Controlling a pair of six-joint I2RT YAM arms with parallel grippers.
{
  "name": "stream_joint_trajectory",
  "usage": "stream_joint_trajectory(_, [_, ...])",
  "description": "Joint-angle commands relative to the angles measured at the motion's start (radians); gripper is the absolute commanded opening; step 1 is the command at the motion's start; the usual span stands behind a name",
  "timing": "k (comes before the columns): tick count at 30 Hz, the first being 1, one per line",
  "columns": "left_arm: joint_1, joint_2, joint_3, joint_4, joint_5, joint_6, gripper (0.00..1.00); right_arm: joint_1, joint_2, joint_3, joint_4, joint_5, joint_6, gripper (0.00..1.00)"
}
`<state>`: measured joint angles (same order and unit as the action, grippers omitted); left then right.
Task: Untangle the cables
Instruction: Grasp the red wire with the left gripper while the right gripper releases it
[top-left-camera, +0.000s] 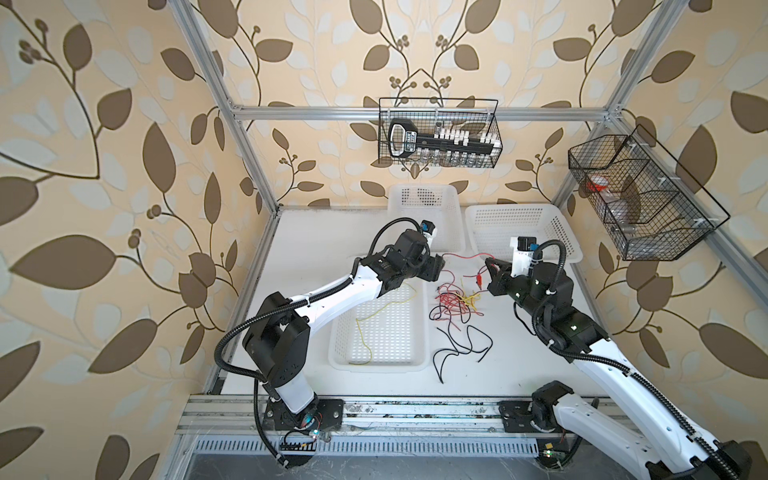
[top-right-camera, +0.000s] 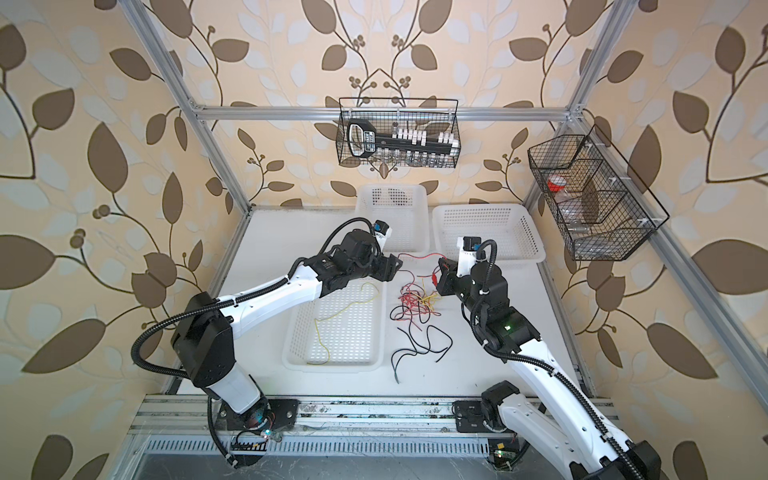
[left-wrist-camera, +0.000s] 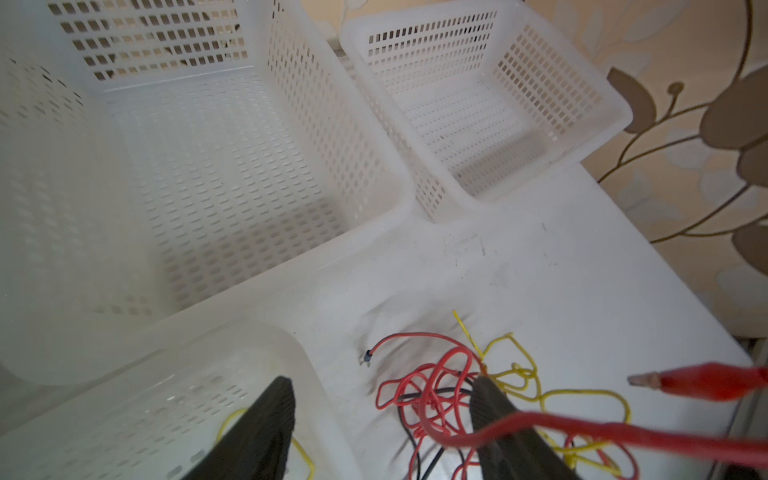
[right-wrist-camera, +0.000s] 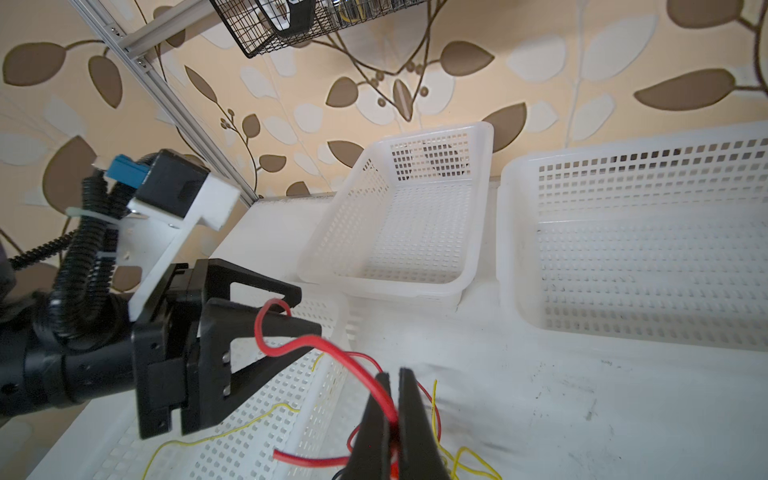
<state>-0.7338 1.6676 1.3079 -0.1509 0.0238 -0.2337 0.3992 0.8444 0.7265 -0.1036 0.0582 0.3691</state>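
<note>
right wrist, right fingers (right-wrist-camera: 415, 415) pinching 1 red cable (right-wrist-camera: 351, 366), left fingers (right-wrist-camera: 232, 318) spread, 3 baskets (right-wrist-camera: 353, 208)

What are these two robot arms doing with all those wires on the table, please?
The arms are untangling a red, yellow and black tangle of cables on the table. The right gripper is shut on a red cable, holding it up from the pile. The left gripper hovers by that same cable with its jaws apart, gripping nothing as far as I can see. One yellow cable already lies alone in the front tray.
</note>
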Motion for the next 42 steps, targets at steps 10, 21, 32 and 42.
stream_joint_trajectory(10, [-0.003, 0.071, 0.206, 0.026, 0.058, 0.015, 0.0, -0.017, -0.014, -0.028, -0.01, 0.094, 0.012, 0.0])
stream_joint_trajectory(21, [-0.003, 0.012, 0.274, -0.004, 0.122, 0.011, 0.0, -0.069, -0.013, -0.132, -0.085, 0.149, 0.062, 0.25])
stream_joint_trajectory(32, [-0.003, -0.06, 0.312, -0.016, 0.171, -0.011, 0.0, -0.083, -0.043, -0.224, -0.137, 0.162, 0.113, 0.71])
stream_joint_trajectory(42, [-0.003, -0.066, 0.366, -0.076, 0.175, -0.014, 0.0, -0.083, -0.119, -0.347, 0.028, -0.019, 0.155, 0.7])
